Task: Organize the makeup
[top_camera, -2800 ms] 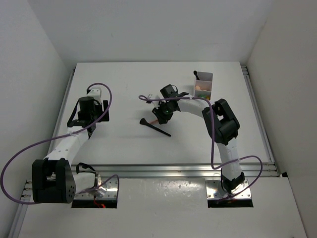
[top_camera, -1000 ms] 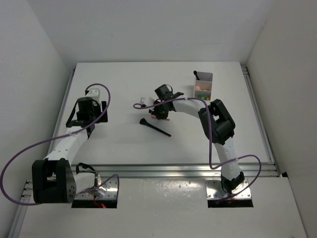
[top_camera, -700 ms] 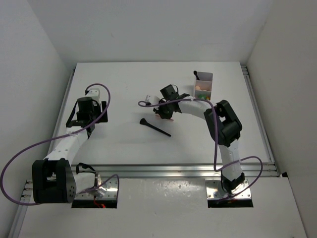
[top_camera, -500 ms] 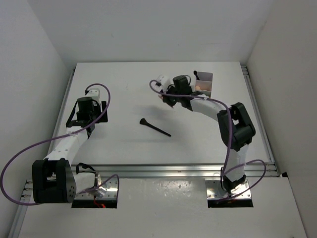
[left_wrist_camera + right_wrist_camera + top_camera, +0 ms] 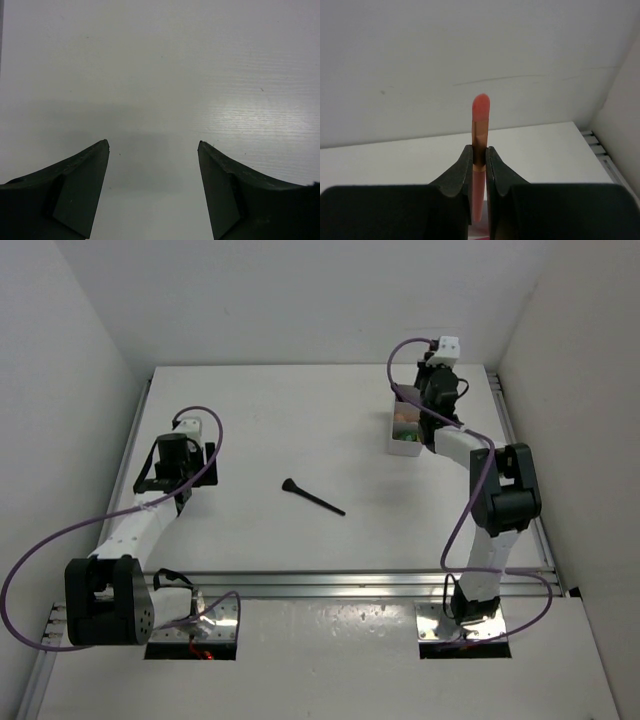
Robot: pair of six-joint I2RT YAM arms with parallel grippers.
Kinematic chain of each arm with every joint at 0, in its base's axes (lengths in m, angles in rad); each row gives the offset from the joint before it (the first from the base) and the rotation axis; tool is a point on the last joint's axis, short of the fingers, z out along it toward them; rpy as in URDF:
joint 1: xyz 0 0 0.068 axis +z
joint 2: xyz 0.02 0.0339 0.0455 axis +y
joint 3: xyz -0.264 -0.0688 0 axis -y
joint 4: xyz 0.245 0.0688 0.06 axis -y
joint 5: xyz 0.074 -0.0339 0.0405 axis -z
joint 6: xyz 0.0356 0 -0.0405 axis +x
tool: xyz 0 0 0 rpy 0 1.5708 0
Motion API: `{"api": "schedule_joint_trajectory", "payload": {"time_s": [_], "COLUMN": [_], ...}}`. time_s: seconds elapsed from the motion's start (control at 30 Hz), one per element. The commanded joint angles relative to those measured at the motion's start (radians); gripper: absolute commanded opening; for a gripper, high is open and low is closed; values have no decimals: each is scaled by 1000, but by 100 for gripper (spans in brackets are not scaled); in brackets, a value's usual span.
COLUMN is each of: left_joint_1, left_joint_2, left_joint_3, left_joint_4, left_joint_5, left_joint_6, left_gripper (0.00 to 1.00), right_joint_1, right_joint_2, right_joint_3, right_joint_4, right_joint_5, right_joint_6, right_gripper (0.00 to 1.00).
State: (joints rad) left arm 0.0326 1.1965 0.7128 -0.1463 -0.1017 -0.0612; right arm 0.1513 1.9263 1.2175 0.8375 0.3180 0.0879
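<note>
Placement is the step in hand: the right fingers (image 5: 461, 172) are pressed onto a thin pink makeup brush, pinching it at its copper band so that its rounded tip sticks out past them. In the top view this arm reaches to the far right of the desk (image 5: 250, 420), its wrist above the translucent white box (image 5: 403, 447). Small peach and green things show inside, too small to name. Judging from that, the next move calls for lowering the pink brush into a compartment and spreading the fingers only once it sits within the walls; which compartment lies beneath cannot be told. One black-handled brush (image 5: 314, 498) lies alone mid-desk, well apart from the box, and looks like the following pick. The left fingers (image 5: 75, 190) are spread wide above the desk, holding nothing.
</note>
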Motion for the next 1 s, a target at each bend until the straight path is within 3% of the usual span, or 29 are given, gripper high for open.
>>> {"api": "schedule_joint_trajectory", "payload": {"time_s": [0.0, 0.37, 0.73, 0.97], "left_joint_1": [9, 9, 9, 0], "left_joint_2": [11, 41, 41, 41], "left_joint_3": [51, 80, 71, 71], "left_joint_4": [-1, -19, -19, -19], "left_joint_5": [-15, -24, -24, -3], "left_joint_6": [-6, -15, -25, 9], "left_gripper": [77, 77, 77, 81], "right_joint_1": [-25, -45, -47, -30], "right_joint_2": [42, 111, 194, 84], "right_joint_3": [0, -29, -26, -81], "right_joint_4": [100, 118, 146, 92], "right_joint_5": [53, 16, -45, -194], "right_joint_6": [61, 184, 188, 121], "right_gripper": [0, 0, 0, 50]}}
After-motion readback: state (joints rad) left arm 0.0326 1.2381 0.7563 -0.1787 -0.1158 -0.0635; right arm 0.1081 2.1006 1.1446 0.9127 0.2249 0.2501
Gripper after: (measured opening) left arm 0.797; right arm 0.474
